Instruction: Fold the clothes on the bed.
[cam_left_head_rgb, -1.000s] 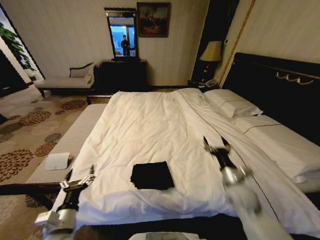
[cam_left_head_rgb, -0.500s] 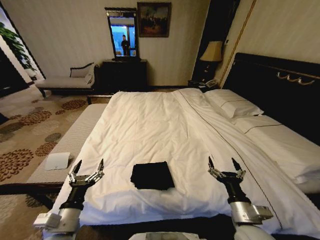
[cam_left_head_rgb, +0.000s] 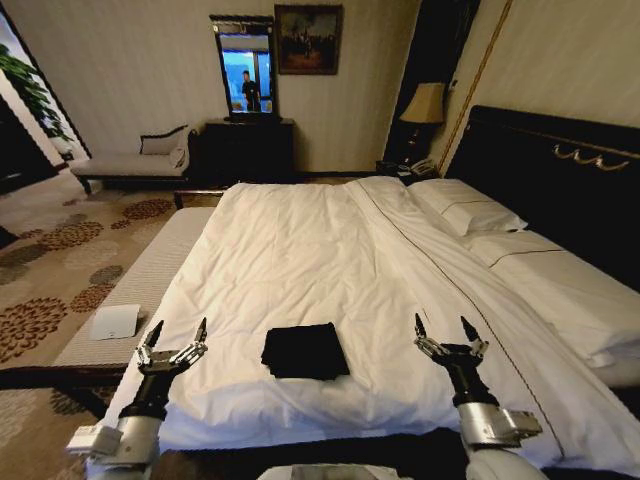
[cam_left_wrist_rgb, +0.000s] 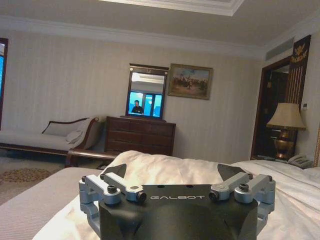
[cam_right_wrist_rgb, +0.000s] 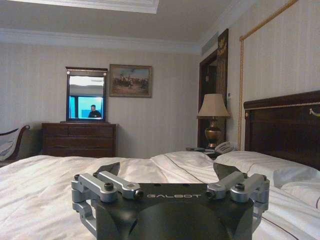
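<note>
The small black soft-fabric T-shirt (cam_left_head_rgb: 304, 351) is lying as a compact folded rectangle near the front side edge of the large white-sheeted bed (cam_left_head_rgb: 300, 250). The left gripper (cam_left_head_rgb: 173, 339) is hovering beside it with fingers spread wide and empty, and the right gripper (cam_left_head_rgb: 445, 334) is doing the same on the other side, well apart from the cloth. I think any further touching is risking to open the folds or to drag the loose white sheet together with it.

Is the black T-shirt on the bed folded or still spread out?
Folded: the black T-shirt lies as a compact rectangle on the bed, no sleeves showing, between the open left pincer and right pincer.
</note>
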